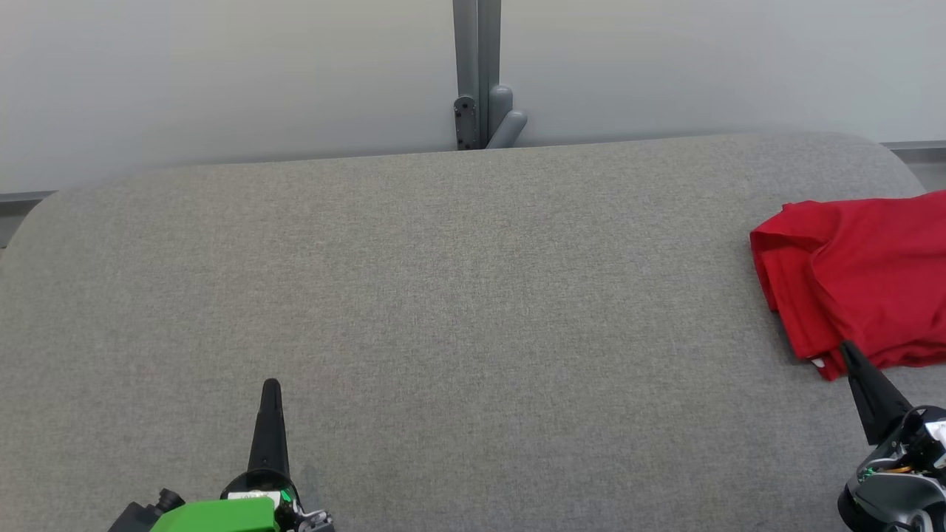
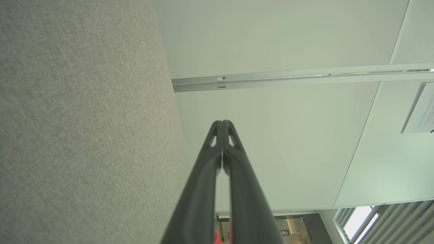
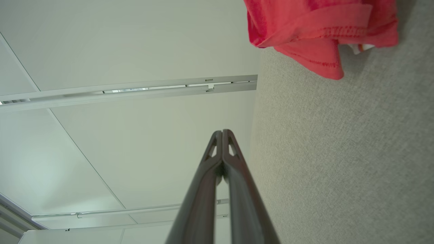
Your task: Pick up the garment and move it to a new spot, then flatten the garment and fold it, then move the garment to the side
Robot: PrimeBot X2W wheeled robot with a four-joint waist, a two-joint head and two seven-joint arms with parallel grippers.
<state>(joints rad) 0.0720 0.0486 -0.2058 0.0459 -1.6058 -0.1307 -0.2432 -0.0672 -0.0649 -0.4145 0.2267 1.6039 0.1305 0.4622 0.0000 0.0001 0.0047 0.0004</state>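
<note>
A red garment (image 1: pixel 857 277) lies folded in a loose bundle at the right edge of the grey fabric surface (image 1: pixel 458 310), partly cut off by the head view's border. The right wrist view has the garment (image 3: pixel 315 27) at its top, with hems and a small white tag showing. My right gripper (image 1: pixel 848 349) is shut and empty, its tip just in front of the garment's near edge; whether it touches the cloth I cannot tell. Its fingers (image 3: pixel 222 133) press together. My left gripper (image 1: pixel 271 386) is shut and empty at the lower left, far from the garment, fingers (image 2: pixel 222 122) closed.
The grey surface has rounded far corners and ends at a pale wall (image 1: pixel 222 74). A grey post with a bracket (image 1: pixel 479 111) stands behind the far edge at centre.
</note>
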